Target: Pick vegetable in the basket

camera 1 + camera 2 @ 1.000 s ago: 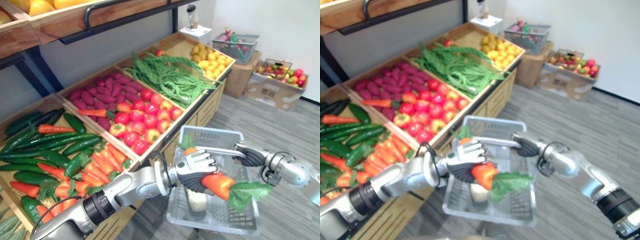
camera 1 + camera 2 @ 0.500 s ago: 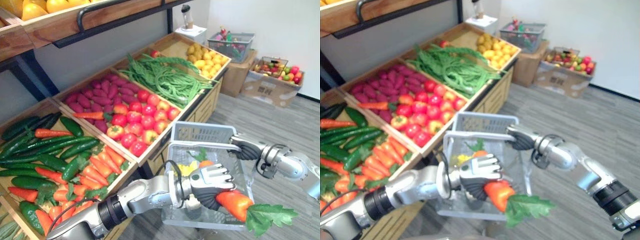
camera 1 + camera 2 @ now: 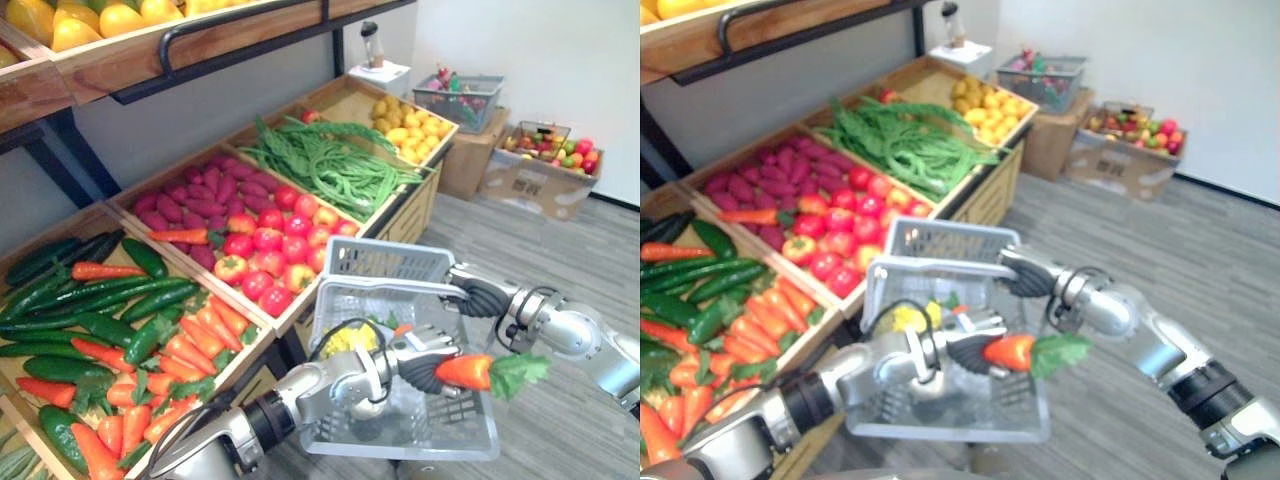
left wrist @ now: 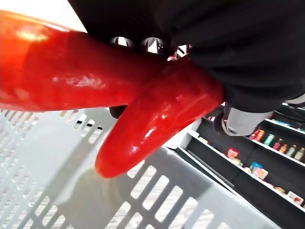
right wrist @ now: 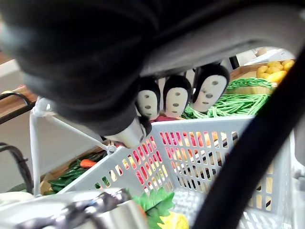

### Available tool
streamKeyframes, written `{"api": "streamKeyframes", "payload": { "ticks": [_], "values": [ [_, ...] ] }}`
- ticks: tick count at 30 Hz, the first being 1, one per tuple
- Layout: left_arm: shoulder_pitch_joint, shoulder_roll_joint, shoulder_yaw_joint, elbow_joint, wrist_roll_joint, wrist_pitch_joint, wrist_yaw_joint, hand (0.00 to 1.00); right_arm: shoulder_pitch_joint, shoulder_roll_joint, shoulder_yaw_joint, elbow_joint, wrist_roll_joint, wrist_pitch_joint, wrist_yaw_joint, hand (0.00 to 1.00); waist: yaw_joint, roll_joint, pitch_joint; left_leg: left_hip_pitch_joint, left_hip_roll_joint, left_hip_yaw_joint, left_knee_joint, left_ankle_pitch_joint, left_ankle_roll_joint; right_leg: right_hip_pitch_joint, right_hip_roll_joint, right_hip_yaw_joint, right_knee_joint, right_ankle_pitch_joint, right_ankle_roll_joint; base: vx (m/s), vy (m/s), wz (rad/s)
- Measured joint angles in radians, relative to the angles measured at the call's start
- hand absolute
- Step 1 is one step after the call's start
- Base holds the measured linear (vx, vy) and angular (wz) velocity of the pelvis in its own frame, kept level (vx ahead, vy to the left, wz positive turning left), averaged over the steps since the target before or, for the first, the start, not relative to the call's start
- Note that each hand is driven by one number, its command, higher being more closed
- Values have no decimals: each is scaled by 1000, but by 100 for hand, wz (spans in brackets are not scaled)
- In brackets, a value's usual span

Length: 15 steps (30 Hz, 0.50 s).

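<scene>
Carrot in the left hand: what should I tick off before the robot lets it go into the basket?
1. Grip of the left hand on the carrot: ok, curled round it.
2. Hold of the right hand on the handle: ok.
3. Carrot body over the basket: ok, by its right wall.
4. Its leafy top inside the rim: not ok, it overhangs.
5. Bare floor showing inside the basket: ok.

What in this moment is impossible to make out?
- In the basket: contents mostly hidden under the left robot hand and carrot, eye views.
- Grip of the left robot hand: left wrist view, behind carrot and dark cover.
- Grip of the right robot hand on the basket: right wrist view, behind its cover.
- Fruit in the far box: too small.
</scene>
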<state>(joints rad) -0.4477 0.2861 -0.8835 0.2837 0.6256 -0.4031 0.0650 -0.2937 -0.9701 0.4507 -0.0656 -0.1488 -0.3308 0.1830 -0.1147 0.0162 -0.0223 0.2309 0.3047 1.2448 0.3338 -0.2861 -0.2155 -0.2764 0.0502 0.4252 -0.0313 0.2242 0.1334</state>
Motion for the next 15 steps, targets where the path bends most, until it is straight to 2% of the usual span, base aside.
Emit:
{"api": "streamKeyframes", "payload": {
  "ticks": [5, 15],
  "values": [
    [-22, -36, 27, 104, 58, 24, 4, 100, -41, 4, 19, 0, 0, 3, 10, 100, -16, -1, 0, 0, 0, 15, 0, 1, -3, -11, 10, 13, 2, 0, 0, -4, -28, -11],
    [-31, -68, 83, 232, 97, 44, 9, 100, -59, -6, 31, 0, 4, 5, 36, 100, -15, -11, 5, 1, 2, 29, -2, 1, -3, -17, 16, 21, 2, 0, 0, -10, -32, -3]
  ]
}}
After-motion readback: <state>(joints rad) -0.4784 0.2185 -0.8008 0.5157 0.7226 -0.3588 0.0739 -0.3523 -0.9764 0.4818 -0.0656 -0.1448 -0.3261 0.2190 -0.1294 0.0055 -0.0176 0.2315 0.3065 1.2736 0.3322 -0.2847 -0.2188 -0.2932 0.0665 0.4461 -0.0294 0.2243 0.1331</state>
